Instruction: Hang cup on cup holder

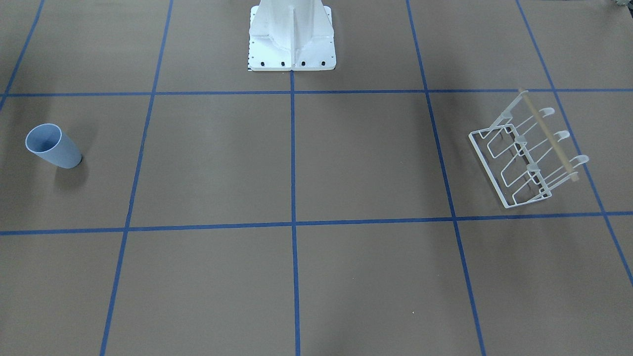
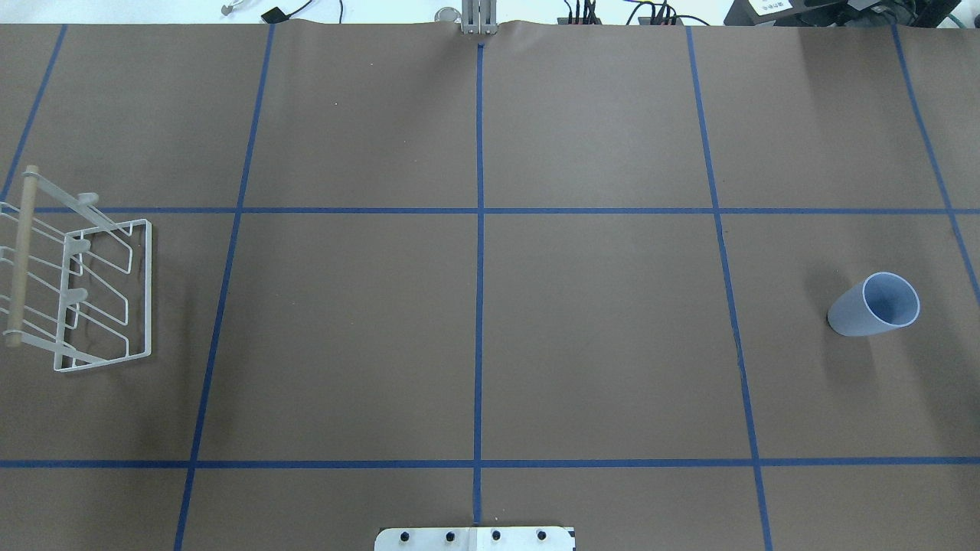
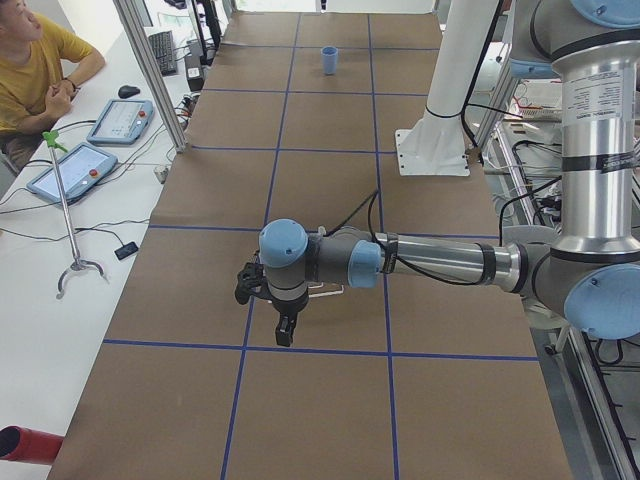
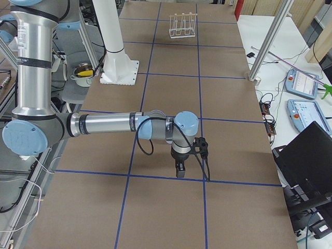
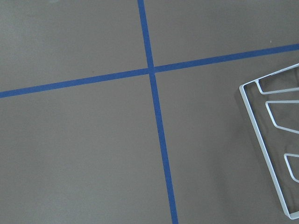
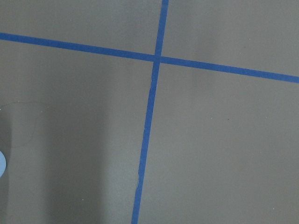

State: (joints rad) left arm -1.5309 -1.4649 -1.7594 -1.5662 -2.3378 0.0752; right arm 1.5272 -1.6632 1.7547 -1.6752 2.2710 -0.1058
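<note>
The pale blue-grey cup (image 1: 52,146) stands upright and alone on the brown table, on my right side; it also shows in the overhead view (image 2: 875,304) and far off in the exterior left view (image 3: 329,60). The white wire cup holder (image 1: 529,155) with its wooden rod stands on my left side (image 2: 76,275), far off in the exterior right view (image 4: 182,26), and its base shows in the left wrist view (image 5: 264,140). My left gripper (image 3: 285,325) hovers near the holder. My right gripper (image 4: 180,168) hovers well above the table on the cup's side. I cannot tell whether either is open or shut.
The white robot pedestal (image 1: 292,39) stands at the table's middle edge. Blue tape lines (image 2: 479,229) divide the table into squares. An operator (image 3: 40,60) sits by tablets beside the table. A laptop (image 4: 311,161) and pendants lie on the side bench.
</note>
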